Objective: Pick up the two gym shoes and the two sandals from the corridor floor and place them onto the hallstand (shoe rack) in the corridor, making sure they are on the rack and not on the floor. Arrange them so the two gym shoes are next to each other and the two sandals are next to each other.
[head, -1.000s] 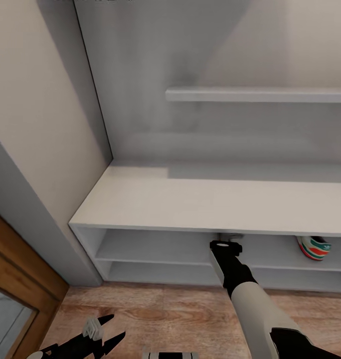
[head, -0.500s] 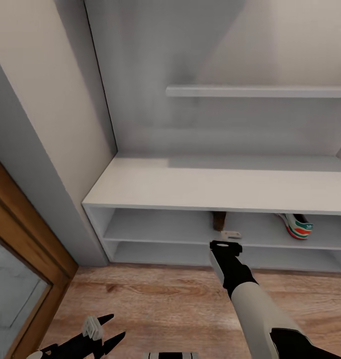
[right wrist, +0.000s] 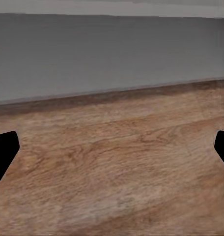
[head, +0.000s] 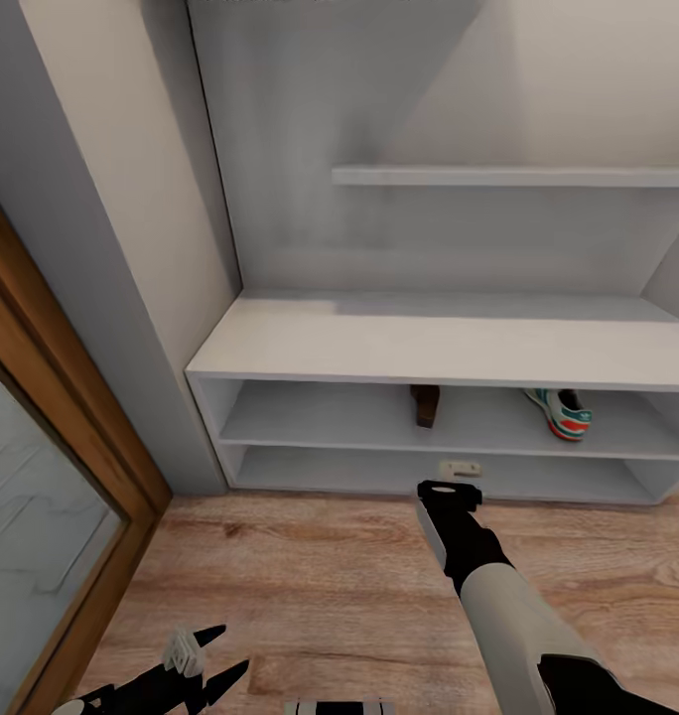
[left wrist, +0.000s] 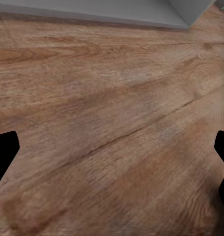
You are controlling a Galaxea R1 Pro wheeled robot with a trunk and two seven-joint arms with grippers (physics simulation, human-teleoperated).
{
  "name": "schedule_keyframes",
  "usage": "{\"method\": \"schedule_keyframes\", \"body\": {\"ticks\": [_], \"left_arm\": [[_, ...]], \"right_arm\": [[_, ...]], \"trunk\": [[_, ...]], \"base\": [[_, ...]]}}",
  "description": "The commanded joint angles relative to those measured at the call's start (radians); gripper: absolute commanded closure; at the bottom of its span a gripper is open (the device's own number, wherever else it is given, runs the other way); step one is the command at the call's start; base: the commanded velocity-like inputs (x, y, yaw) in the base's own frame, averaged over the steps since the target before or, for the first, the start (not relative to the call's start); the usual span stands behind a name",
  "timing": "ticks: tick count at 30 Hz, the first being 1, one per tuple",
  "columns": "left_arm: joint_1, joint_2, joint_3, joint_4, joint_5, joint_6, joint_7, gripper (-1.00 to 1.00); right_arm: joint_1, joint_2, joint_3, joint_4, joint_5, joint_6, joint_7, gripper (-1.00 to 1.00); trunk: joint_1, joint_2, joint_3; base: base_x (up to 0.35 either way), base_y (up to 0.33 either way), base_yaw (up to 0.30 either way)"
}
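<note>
The pale grey hallstand (head: 429, 348) stands against the wall ahead, with a long bench top and two open tiers below. On its upper tier lie one brown sandal (head: 425, 404) near the middle and one gym shoe (head: 561, 412) further right, well apart from each other. My right gripper (head: 460, 470) hangs open and empty just in front of the lower tier, over the corridor floor (head: 320, 586). My left gripper (head: 223, 653) is open and empty too, low above the planks at the near left. In both wrist views the dark fingertips (right wrist: 4, 150) (left wrist: 4, 152) stand wide apart.
A wood-framed door with a glass panel (head: 42, 516) stands at the left beside a grey wall post (head: 121, 328). A wall shelf (head: 508, 177) juts out above the bench. Bare planks (left wrist: 112, 123) lie between me and the hallstand's grey base (right wrist: 112, 54).
The whole head view has shifted: the camera has backed off, so both tiers show more fully and the sandal has come into sight. The arms keep their place in the picture.
</note>
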Motion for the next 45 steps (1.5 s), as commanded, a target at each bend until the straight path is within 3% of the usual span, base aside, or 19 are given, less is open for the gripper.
{"method": "schedule_keyframes", "body": {"ticks": [1,7,8,11,17,18,23,24,25,30,31,38,45], "left_arm": [[-0.001,0.0,0.002,0.001,0.001,-0.003,-0.004,-1.0],[-0.001,0.0,0.002,0.001,0.0,-0.003,0.001,-1.0],[-0.001,0.0,0.002,0.002,-0.001,-0.003,0.005,-1.0],[-0.001,0.0,0.002,0.003,-0.002,-0.003,0.007,-1.0],[-0.001,0.0,0.003,0.003,-0.002,-0.003,0.008,-1.0],[-0.001,0.0,0.0,0.004,-0.002,-0.004,0.035,-1.0],[-0.001,-0.001,-0.004,0.005,-0.002,-0.004,0.049,-1.0],[-0.001,-0.001,-0.006,0.005,-0.002,-0.005,0.053,-1.0],[-0.001,-0.001,-0.006,0.008,-0.005,-0.005,0.054,-1.0],[-0.001,0.0,-0.007,0.011,-0.006,-0.005,0.055,-1.0],[-0.001,0.0,-0.008,0.011,-0.011,-0.005,0.056,-1.0],[-0.001,0.0,-0.005,0.014,-0.012,-0.004,0.057,-1.0],[-0.001,0.0,-0.005,0.016,-0.012,-0.004,0.08,-1.0]], "right_arm": [[0.0,0.001,-0.004,-0.001,0.01,0.008,0.002,-1.0],[0.023,0.001,-0.004,0.008,0.01,-0.001,0.005,-1.0],[0.065,0.001,-0.004,0.051,0.011,-0.072,0.009,-1.0],[0.082,0.0,-0.003,0.099,0.012,-0.167,0.017,-1.0],[0.095,-0.045,-0.001,0.201,0.015,-0.309,0.055,-1.0],[0.103,-0.143,0.001,0.345,0.017,-0.439,0.226,-1.0],[0.111,-0.213,0.001,0.399,0.016,-0.504,0.379,-1.0],[0.12,-0.291,0.0,0.442,0.013,-0.561,0.55,-1.0],[0.127,-0.322,-0.001,0.456,0.011,-0.573,0.603,-1.0],[0.145,-0.351,-0.003,0.467,0.008,-0.584,0.648,-1.0],[0.173,-0.36,-0.004,0.472,0.008,-0.587,0.662,-1.0],[0.197,-0.358,-0.004,0.473,0.008,-0.587,0.664,-1.0],[0.211,-0.357,-0.003,0.473,0.008,-0.588,0.665,-1.0]], "trunk": [[-0.001,0.0,-0.001],[-0.001,0.0,-0.001],[-0.001,0.0,-0.001],[-0.001,0.0,-0.001],[-0.001,0.0,-0.001],[-0.001,0.0,-0.001],[-0.001,0.0,-0.001],[-0.001,0.0,-0.001],[-0.001,0.0,-0.001],[-0.001,0.0,-0.001],[-0.001,0.0,-0.001],[-0.001,0.0,-0.001],[-0.004,0.001,0.026]], "base": [[-0.336,0.0,0.0],[-0.336,0.0,0.0],[-0.336,0.0,0.0],[-0.336,0.0,0.0],[-0.335,0.0,0.0],[-0.07,0.0,0.0],[-0.038,0.0,0.0],[-0.006,0.0,0.0],[-0.003,0.0,0.0],[-0.001,0.0,0.0],[0.0,0.0,0.0],[0.0,0.0,0.0],[0.0,0.0,0.0]]}}
